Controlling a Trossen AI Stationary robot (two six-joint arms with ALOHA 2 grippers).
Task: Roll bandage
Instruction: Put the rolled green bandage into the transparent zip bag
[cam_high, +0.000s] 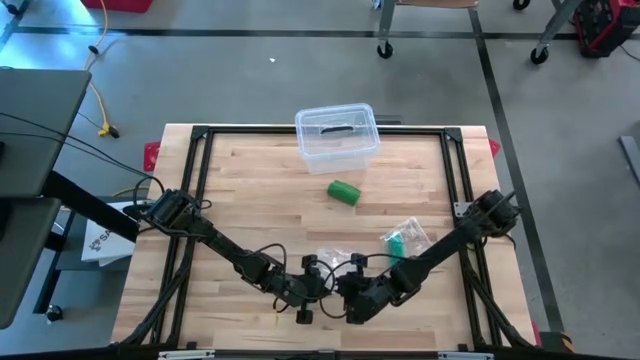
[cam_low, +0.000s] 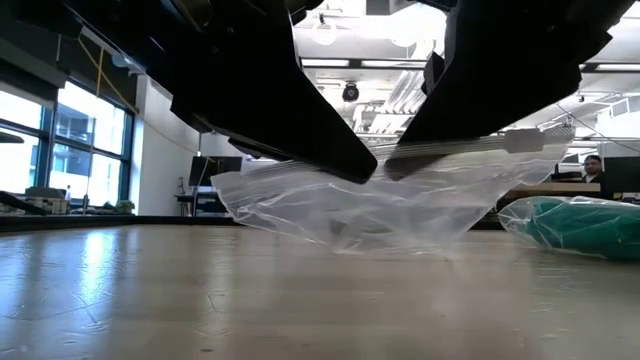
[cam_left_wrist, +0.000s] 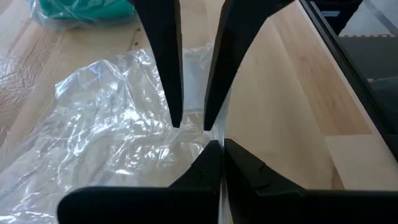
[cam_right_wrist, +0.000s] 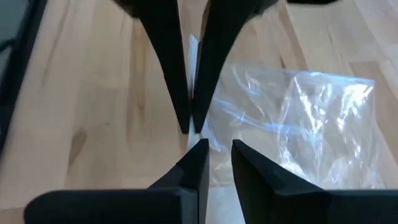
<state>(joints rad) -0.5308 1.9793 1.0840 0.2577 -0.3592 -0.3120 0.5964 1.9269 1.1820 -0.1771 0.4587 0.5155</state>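
Bright, even daylight; windows glared in low view. Clear bag between the jaws glinted. Near fingers were dark, blurred.

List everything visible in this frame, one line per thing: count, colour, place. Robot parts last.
Empty plastic bag: one, clear, near the table's front edge, pinched at its edge between both hands.
Bagged bandage: one, green inside a clear bag, right of centre on the table.
Bandage roll: one, green, lying near the table's middle.
Plastic container: one, clear, at the table's far edge, with a dark item inside that I cannot identify.
Table: one, light wood with a black frame.
Person: one, far off in the room behind, seen in the low view.
Left hand: one, black, shut on the bag's edge.
Right hand: one, black, narrowly parted around the same edge.
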